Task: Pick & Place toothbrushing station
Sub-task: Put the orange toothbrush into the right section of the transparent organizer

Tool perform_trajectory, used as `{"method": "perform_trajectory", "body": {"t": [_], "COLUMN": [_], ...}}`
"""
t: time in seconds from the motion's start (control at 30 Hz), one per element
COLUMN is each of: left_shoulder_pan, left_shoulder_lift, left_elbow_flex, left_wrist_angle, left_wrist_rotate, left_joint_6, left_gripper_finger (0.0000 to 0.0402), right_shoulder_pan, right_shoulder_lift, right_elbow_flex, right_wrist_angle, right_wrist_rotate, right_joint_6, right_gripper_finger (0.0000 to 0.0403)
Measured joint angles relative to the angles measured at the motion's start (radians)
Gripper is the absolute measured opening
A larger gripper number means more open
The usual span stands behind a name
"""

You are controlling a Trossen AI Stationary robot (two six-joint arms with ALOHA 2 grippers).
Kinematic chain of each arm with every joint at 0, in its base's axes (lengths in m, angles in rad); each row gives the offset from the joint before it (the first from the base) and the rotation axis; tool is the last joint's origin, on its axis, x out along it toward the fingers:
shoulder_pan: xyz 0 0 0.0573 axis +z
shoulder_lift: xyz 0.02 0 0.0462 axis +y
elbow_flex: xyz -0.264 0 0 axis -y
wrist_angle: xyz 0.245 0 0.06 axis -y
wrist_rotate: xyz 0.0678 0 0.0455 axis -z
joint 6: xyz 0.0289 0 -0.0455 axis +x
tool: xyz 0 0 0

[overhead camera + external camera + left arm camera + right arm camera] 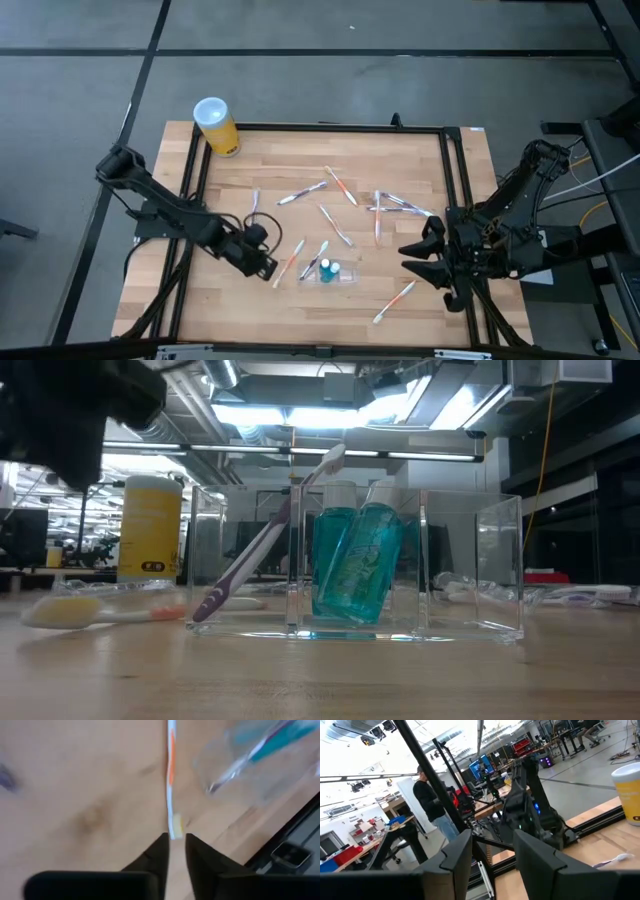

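Clear holder [355, 570] stands near the counter's [400, 160] front edge — teal tube [360, 565] and purple brush [265, 540] inside. Left tool [268, 266], fingers slightly apart, points at an orange brush [171, 775] lying beside it. Right tool [425, 260] — fingers apart — waits empty.

From above I see open wood along the top edge of the table [440, 300], apart from the yellow canister [216, 126] at upper left. The middle is cluttered: toothbrushes [340, 185] lie scattered there, so any low pass across it meets them. The clear holder [330, 272] stands at lower centre, with an orange-ended brush [289, 262] just left of it. My left gripper [268, 266] sits at that brush's lower end, and the right gripper [418, 258] hangs at the table's right side.
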Motion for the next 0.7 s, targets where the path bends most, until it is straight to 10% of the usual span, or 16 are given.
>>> {"method": "perform_trajectory", "body": {"t": [0.3, 0.7], "left_shoulder_pan": [-0.007, -0.001], "left_shoulder_lift": [0.205, 0.310], "left_elbow_flex": [0.002, 0.037], "left_wrist_angle": [0.256, 0.236], "left_wrist_rotate": [0.093, 0.110], "left_joint_6": [0.042, 0.051], "left_gripper_finger": [0.0163, 0.0152], "right_shoulder_pan": [-0.001, -0.001], "right_shoulder_lift": [0.000, 0.000], "right_elbow_flex": [0.000, 0.000], "right_wrist_angle": [0.000, 0.001], "right_wrist_rotate": [0.021, 0.022], "right_joint_6": [0.007, 0.014], "right_gripper_finger": [0.0149, 0.0149]}}
